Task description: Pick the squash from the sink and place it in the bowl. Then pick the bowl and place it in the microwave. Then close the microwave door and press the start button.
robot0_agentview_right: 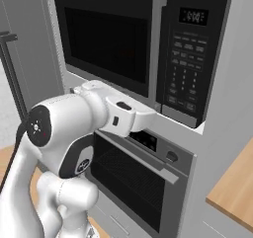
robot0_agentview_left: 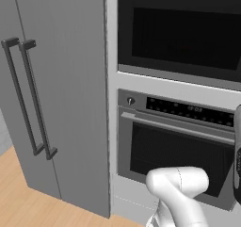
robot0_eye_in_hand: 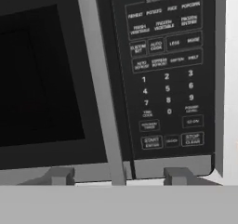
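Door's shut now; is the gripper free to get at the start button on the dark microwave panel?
Probably yes: the start button sits low on the black control panel, just above the fingers, with nothing between.

Microwave (robot0_agentview_right: 143, 44) sits in the wall column, directly above the oven (robot0_agentview_right: 138, 173). Microwave door (robot0_agentview_right: 106, 39) is shut, on the left; keypad (robot0_agentview_right: 185, 69) is right of it, handle (robot0_agentview_right: 157, 49) between them. Fridge (robot0_agentview_left: 56, 94) stands left of the column. Counter (robot0_agentview_right: 234, 192) lies right, lower down.
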